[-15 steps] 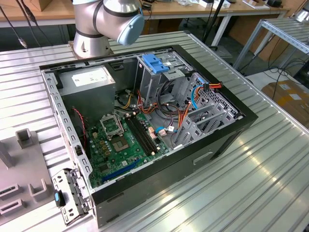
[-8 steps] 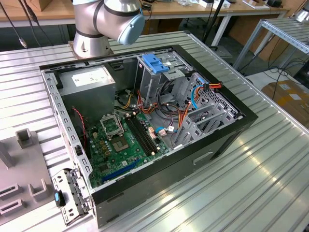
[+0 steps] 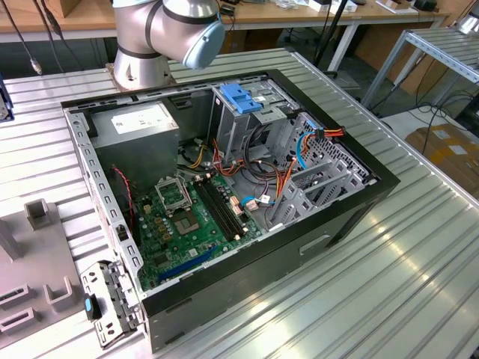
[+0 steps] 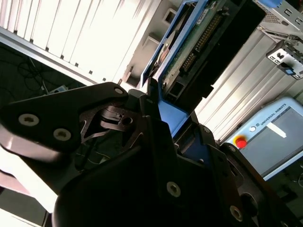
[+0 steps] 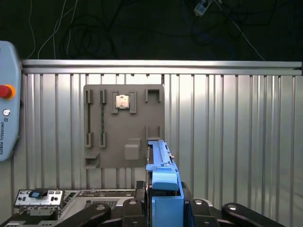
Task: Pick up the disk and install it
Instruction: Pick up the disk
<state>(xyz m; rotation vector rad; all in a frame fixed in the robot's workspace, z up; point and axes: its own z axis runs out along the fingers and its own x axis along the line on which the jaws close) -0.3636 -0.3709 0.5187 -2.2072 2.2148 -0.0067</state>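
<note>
In both wrist views my gripper [image 5: 163, 204] [image 4: 166, 118] is shut on the blue end tab of the disk. The disk [image 5: 160, 153] is held edge-on, lifted above the ribbed metal table, its blue carrier rail running away from the fingers. In the second wrist view the disk [image 4: 201, 40] shows its green circuit-board underside inside the blue frame. The open computer case [image 3: 224, 187] lies on the table in the exterior view, with a tall metal drive cage [image 3: 251, 123] near its back and a blue latch piece [image 3: 241, 97] on top.
A grey fixture plate [image 5: 124, 126] with slots and a small chip lies on the table below the disk. A teach pendant [image 5: 7, 101] with a red button sits beside it. The arm's base [image 3: 165, 34] stands behind the case. Cables and a motherboard [image 3: 187, 217] fill the case.
</note>
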